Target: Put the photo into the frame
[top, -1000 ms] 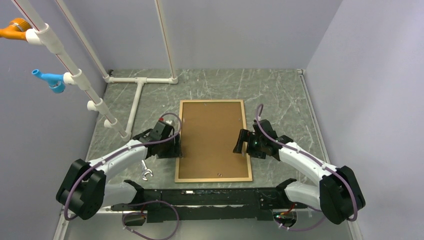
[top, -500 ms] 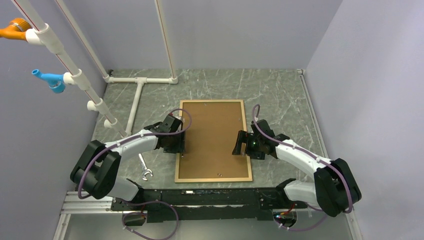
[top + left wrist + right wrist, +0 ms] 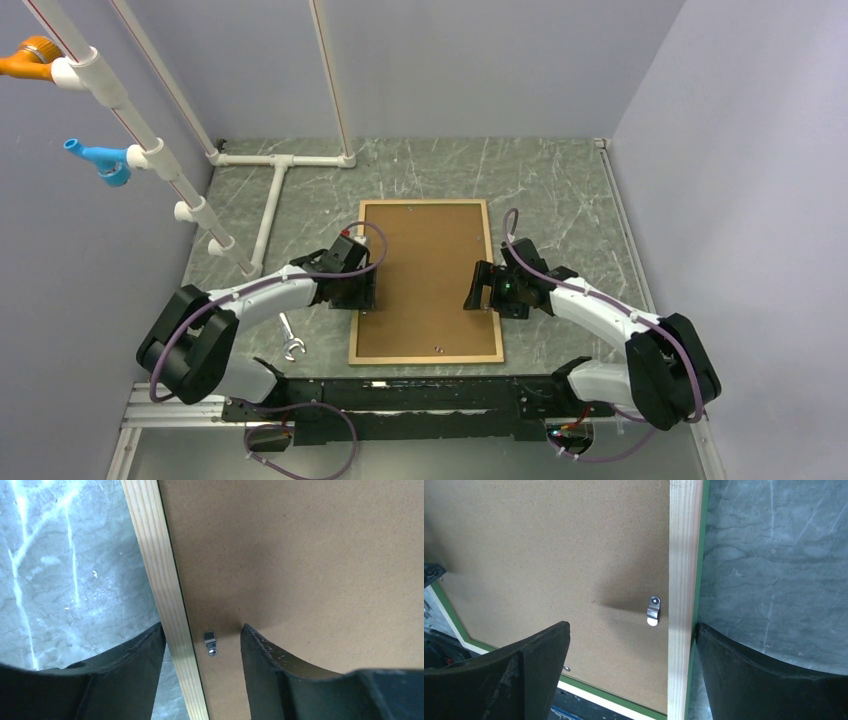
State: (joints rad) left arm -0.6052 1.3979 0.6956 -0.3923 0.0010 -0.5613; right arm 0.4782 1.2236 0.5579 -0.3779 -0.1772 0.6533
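Note:
The frame lies flat on the table, tan wood side up, with a plain brown backing board inside it. The photo is hidden. My left gripper hovers open over the frame's left rail. One finger is outside the rail, the other over the board, and a small metal clip sits between them. My right gripper is open over the right rail. One of its fingers is by the green outer edge, and a clip lies between the two. Neither gripper holds anything.
A small wrench lies on the marbled table left of the frame, near the left arm. White pipes run along the table's back left. Pale lavender walls close in both sides and the back.
My left arm has shifted slightly right, its gripper still at the frame's left rail. The right gripper has stayed almost still.

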